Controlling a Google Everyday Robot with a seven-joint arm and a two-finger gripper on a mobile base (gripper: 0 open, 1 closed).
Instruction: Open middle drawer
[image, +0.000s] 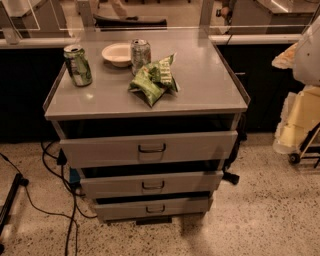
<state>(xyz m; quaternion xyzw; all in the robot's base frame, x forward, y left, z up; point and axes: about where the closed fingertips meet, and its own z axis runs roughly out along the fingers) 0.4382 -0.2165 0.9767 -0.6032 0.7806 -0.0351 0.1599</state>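
A grey metal cabinet (145, 100) stands in the middle of the camera view with three drawer fronts stacked below its top. The middle drawer (190, 182) is the second front, long and flat, with a small dark bar handle (153, 185) at its centre. The top drawer (200, 146) is the widest and the bottom drawer (185, 205) the narrowest. A dark gap shows above each front. A blurred white shape (307, 52) at the right edge looks like part of my arm. My gripper is in view.
On the cabinet top lie a green can (78, 65), a white bowl (117, 53), a silver can (140, 52) and green chip bags (154, 79). Black cables (60, 175) trail on the floor at left. A wheeled cart stands at right.
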